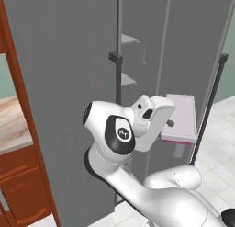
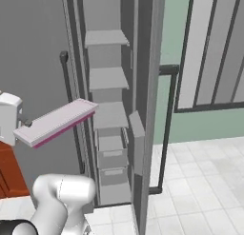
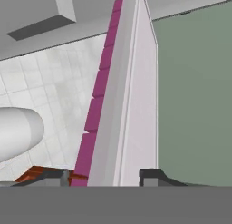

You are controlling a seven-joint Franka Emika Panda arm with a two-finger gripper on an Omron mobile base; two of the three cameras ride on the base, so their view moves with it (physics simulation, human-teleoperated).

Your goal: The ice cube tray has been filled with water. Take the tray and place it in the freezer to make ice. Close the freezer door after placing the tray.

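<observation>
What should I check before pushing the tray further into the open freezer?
1. Grip: the pale lavender-white rectangular ice cube tray sits between the dark fingers of the gripper, shut on its near end. Ok.
2. Tray level: in the right base view it slopes up toward the freezer, and it holds water. Not ok.
3. Door: the tall flat grey freezer door stands open. Ok.
4. Landing spot: a grey inner shelf of the tall matte-grey freezer lies just beyond the tray's far end. Ok.
5. Clearance of the tray's far end from the shelf edge: cannot tell.

open freezer bay ahead, shelves stacked inside, freezer door flanking the gap
</observation>
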